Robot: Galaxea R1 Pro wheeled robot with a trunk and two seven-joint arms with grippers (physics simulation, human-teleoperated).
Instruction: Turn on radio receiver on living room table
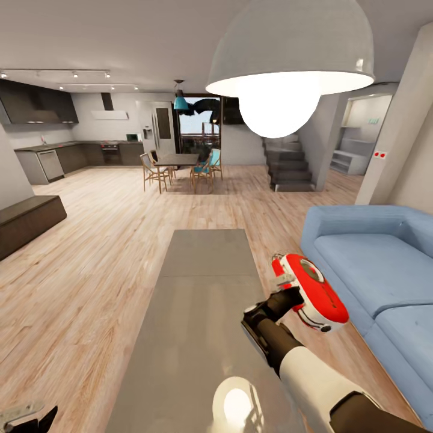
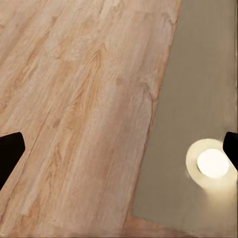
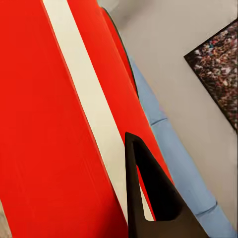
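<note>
R gripper [image 1: 293, 299] clamped on radio receiver [image 1: 313, 293], lifted off table [image 1: 198, 282].
Radio tilted, in air just past table's sofa-side edge, btwn table and blue sofa [image 1: 379, 264]; finger [image 3: 153, 198] lies against its white band. L gripper [image 2: 119, 148] wide apart over floor [image 2: 74, 99] beside table's other long edge.
</note>
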